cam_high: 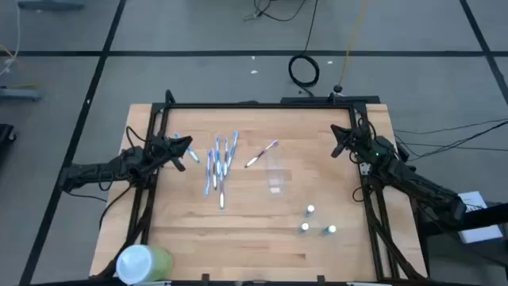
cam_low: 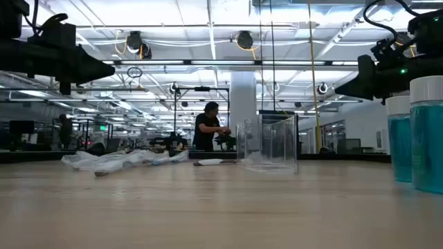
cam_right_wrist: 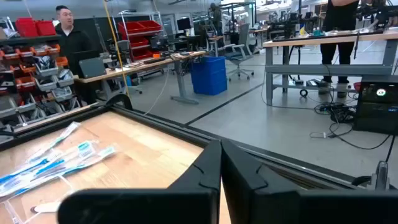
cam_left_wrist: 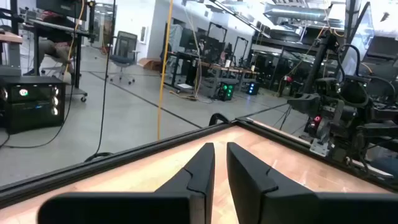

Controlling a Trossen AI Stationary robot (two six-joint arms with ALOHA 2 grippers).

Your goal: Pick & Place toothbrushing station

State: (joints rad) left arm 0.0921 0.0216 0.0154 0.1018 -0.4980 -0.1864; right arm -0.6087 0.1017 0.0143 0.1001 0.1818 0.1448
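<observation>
Several thin blue-and-white toothbrushes (cam_high: 218, 163) lie in a loose pile on the wooden table, left of centre; they also show in the right wrist view (cam_right_wrist: 56, 158). A pinkish-purple brush (cam_high: 262, 153) lies flat just right of them. A small clear cup (cam_high: 275, 173) stands on its base beside it, and also shows in the low view (cam_low: 270, 142). Three white-capped tubes (cam_high: 315, 222) stand upright at the near right. My left gripper (cam_high: 186, 145) hovers left of the pile, slightly open and empty. My right gripper (cam_high: 340, 143) hovers at the far right, shut and empty.
A large pale-green cylindrical container (cam_high: 144, 262) stands at the table's near left corner. A black frame rail (cam_high: 262, 106) runs round the table's far and side edges. Bare wood lies between the cup and the tubes. A person (cam_right_wrist: 65, 31) stands in the room beyond.
</observation>
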